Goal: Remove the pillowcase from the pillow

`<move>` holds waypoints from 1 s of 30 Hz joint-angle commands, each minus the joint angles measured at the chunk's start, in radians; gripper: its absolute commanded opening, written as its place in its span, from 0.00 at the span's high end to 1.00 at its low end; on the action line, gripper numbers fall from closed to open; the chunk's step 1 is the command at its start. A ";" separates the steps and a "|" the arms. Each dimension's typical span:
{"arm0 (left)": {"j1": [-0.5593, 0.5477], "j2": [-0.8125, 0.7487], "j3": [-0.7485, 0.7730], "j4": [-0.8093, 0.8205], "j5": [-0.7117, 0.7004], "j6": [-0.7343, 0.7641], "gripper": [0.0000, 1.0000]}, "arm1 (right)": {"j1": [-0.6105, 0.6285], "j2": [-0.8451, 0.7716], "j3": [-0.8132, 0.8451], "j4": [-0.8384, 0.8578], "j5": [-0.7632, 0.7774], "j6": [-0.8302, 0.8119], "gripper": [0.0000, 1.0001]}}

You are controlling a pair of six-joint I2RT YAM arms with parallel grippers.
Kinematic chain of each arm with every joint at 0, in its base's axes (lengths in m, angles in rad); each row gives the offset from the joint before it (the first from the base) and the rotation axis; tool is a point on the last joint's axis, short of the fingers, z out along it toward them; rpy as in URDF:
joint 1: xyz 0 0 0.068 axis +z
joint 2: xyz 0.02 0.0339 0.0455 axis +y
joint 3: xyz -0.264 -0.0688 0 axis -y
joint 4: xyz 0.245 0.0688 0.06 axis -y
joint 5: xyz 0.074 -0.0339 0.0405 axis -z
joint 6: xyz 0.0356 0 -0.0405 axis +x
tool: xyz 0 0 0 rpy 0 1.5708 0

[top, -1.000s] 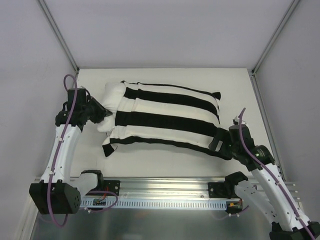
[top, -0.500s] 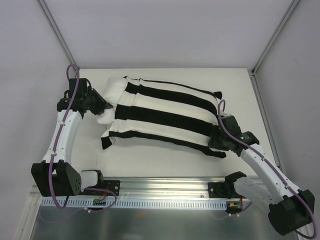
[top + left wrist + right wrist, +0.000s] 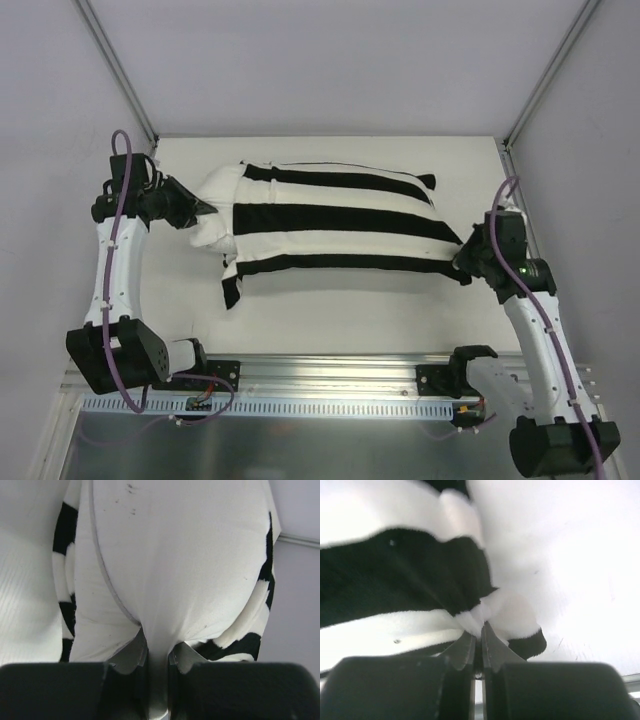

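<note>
Both arms have swung apart since 1 s ago. In the top view the left gripper (image 3: pixel 207 213) has drawn back toward the left wall and the right gripper (image 3: pixel 463 262) has moved out toward the right edge of the table (image 3: pixel 330 315). The pillowcase (image 3: pixel 330 215), which lay slanted and sagging, is now pulled straight between them. Its right end tapers to a point at the right gripper. A little more of the white pillow (image 3: pixel 212 190) shows past the striped hem at the left end than 1 s ago. 1 loose striped corner hangs off the near left side and lies on the table.

In the left wrist view the jaws are pressed together on a fold of plain white cloth, so this claw is pinching the pillow itself. The pillow bulges above the grip, and the striped hem sits back on both sides, just clear of the fingers (image 3: pixel 129 656).

In the right wrist view the jaws are pressed nearly closed on a bunched corner of striped cloth. No plain cushion fabric can be made out between them, so this claw looks to hold the case alone.

I judge that the 2 grips are set as the task needs and that the case has begun to slide. Most of the pillow is inside, so more pull is needed, and either pinch could slip as tension rises.
</note>
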 commanded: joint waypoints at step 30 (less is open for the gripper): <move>0.324 -0.226 -0.257 0.107 0.074 -0.062 1.00 | -0.558 -0.335 -0.029 -0.130 -0.195 0.027 0.33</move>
